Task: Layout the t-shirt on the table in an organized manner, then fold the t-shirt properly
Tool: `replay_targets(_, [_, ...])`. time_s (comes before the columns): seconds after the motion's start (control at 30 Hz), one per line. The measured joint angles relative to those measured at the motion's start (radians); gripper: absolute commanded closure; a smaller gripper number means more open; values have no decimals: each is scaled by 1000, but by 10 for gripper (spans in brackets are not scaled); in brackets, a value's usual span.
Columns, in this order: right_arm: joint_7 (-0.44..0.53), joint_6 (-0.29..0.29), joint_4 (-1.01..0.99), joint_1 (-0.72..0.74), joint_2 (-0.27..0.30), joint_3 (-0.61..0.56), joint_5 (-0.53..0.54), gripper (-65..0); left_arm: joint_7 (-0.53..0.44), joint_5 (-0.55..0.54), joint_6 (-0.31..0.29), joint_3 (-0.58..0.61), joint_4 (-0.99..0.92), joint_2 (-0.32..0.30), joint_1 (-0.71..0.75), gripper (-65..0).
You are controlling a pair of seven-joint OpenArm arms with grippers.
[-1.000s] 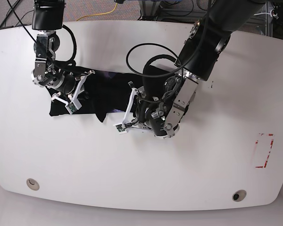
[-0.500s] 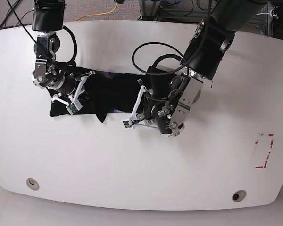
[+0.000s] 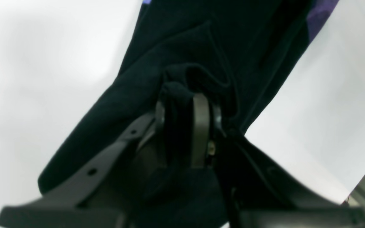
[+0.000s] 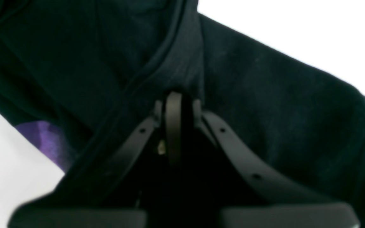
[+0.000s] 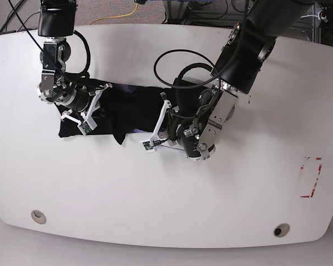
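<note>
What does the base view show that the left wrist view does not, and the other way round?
Only the base view shows both arms over the bunched t-shirt, the right gripper at its far end, the two grommet holes and the red tape marks. Only the left wrist view shows the left gripper closed on a fold of black fabric, and a purple patch. Both show the shirt lying on the white table.
</note>
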Motion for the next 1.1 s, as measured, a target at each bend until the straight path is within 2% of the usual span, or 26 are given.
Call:
replay_targets(0.17, [0, 0, 0, 0, 0, 0, 0, -43, -27, 3, 1, 0, -7, 3, -8, -81])
replay_targets(0.33, [0, 0, 0, 0, 0, 0, 0, -43, -58, 45, 31, -3, -74, 21, -46, -81])
replay_targets(0.67, [0, 0, 0, 0, 0, 0, 0, -43, -129, 45, 33, -4, -171, 51, -92, -81])
replay_targets(1.1, [0, 0, 0, 0, 0, 0, 0, -43, -135, 45, 33, -6, -170, 49, -121, -81])
